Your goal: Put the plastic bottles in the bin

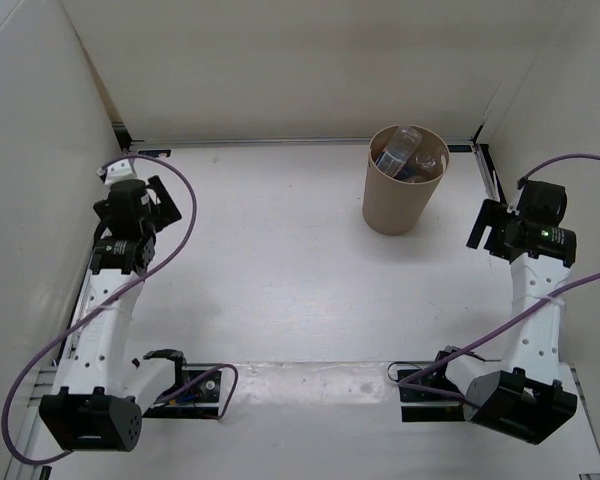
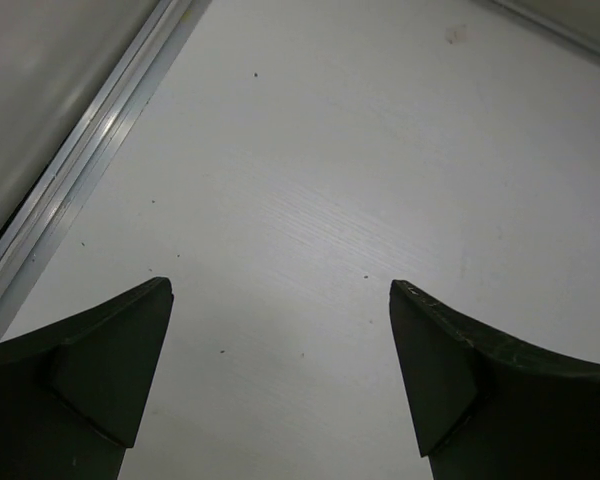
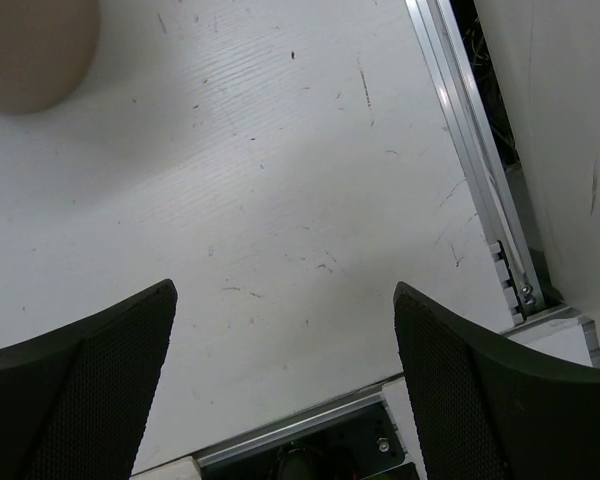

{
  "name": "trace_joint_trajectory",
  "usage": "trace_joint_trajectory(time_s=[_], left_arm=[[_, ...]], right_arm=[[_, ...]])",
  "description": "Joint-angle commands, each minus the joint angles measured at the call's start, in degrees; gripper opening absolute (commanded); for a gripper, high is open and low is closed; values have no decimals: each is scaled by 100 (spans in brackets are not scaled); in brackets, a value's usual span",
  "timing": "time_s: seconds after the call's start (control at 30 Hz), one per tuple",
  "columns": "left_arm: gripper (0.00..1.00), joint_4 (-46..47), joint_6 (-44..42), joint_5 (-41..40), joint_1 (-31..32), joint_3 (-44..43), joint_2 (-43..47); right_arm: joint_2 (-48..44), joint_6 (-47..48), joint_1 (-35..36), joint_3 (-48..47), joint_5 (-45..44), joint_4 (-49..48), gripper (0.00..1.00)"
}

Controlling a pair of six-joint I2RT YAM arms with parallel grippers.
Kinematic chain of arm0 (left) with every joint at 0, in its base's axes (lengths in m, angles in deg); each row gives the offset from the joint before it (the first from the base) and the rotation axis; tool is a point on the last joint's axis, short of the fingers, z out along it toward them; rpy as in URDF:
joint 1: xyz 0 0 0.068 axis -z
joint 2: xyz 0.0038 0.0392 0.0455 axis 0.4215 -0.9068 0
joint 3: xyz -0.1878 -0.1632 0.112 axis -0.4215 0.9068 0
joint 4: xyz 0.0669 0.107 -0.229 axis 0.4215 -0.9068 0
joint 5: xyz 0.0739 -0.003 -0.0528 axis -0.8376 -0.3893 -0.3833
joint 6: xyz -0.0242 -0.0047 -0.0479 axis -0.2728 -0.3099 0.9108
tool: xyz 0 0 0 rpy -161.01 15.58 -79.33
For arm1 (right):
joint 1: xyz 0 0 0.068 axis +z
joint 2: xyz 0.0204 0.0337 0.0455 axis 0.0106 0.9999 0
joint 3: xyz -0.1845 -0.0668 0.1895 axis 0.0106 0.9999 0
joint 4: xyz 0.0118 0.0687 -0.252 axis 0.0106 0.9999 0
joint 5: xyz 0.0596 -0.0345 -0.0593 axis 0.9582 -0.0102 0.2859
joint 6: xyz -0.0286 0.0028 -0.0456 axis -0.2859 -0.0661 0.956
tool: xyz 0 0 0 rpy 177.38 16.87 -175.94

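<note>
The tan bin (image 1: 400, 205) stands upright at the back of the table, right of centre. Clear plastic bottles (image 1: 400, 152) lie inside it, leaning against each other; one shows a blue label. No bottle shows on the table surface. My left gripper (image 2: 280, 290) hangs open over bare white table near the left wall, nothing between its fingers. My right gripper (image 3: 285, 290) is also open and empty, to the right of the bin. A tan edge of the bin (image 3: 30, 50) shows in the top left corner of the right wrist view.
White walls enclose the table on three sides. An aluminium rail (image 2: 90, 170) runs along the left wall and another rail (image 3: 470, 130) along the right. Purple cables (image 1: 185, 200) loop off both arms. The arm base plates (image 1: 195, 385) sit at the near edge.
</note>
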Motion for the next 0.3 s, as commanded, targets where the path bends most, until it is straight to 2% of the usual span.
trace_joint_trajectory(time_s=[0.0, 0.13, 0.27], left_arm=[[100, 399, 340, -19, -117, 88, 413], [100, 892, 156, 183, -310, 343, 537], [100, 709, 365, 70, -319, 264, 449]], right_arm=[[-217, -169, 69, 22, -73, 179, 90], [-550, -195, 235, 434, -467, -40, 90], [-919, 76, 701, 979, -881, -277, 90]])
